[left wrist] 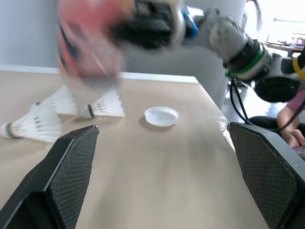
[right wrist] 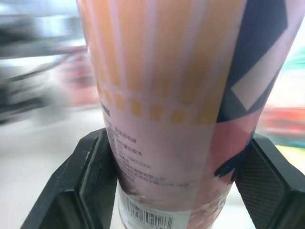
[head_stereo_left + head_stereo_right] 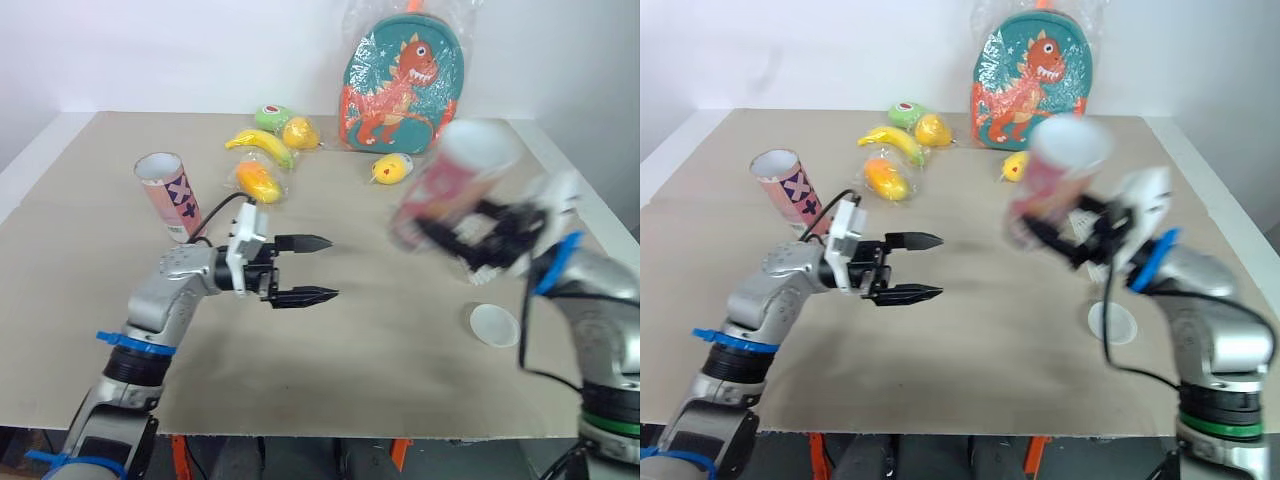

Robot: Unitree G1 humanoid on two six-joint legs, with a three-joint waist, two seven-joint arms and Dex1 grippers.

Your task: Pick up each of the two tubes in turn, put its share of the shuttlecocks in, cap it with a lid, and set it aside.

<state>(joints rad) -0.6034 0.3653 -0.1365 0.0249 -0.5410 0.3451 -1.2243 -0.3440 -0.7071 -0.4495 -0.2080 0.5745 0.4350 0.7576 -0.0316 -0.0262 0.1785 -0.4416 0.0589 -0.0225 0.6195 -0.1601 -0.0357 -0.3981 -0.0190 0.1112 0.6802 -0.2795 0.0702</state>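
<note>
The right claw is clamped around a tube, holding it tilted in the air over the right side of the table. Shuttlecocks lie on the table close by, with a lid nearer. The left claw hangs spread and empty at centre-left. The second tube stands beyond it, further left.
</note>
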